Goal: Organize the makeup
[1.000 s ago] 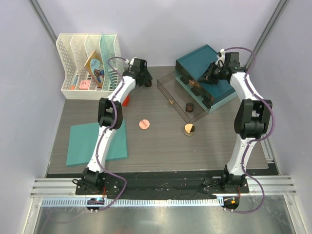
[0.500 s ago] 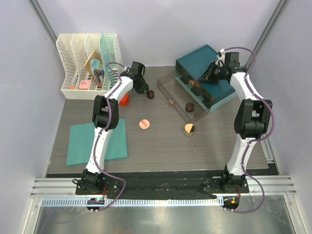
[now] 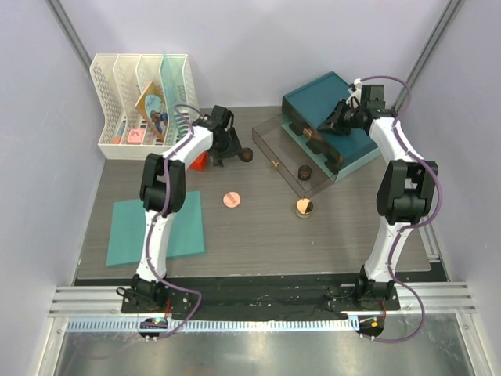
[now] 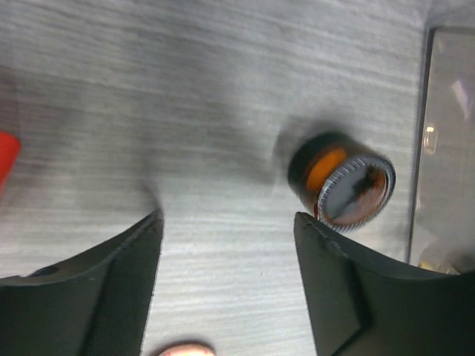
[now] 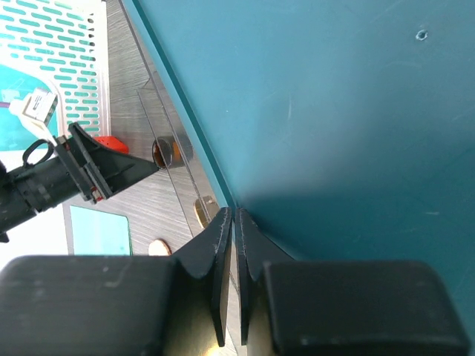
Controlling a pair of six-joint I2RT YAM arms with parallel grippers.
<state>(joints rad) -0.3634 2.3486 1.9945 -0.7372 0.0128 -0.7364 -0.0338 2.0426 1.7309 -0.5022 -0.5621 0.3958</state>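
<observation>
Left wrist: brown jar (image 4: pixel 343 182) just outside spread L pincer (image 4: pixel 226 219)

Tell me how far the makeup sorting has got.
Early. Done: one dark jar sits in the clear drawer. In hand: nothing; the left gripper is open beside a tipped jar on the table by the drawer, and the right gripper is shut against the teal box. Left: the tipped jar, the pink compact and the gold-lidded jar, all loose on the table.

A robot lab test cell: plain lilac walls (image 3: pixel 258 47) close in behind the left claw (image 3: pixel 233 155) and right claw (image 3: pixel 326 128); aluminium rails (image 3: pixel 86 301) carry both arm bases (image 3: pixel 149 290).
</observation>
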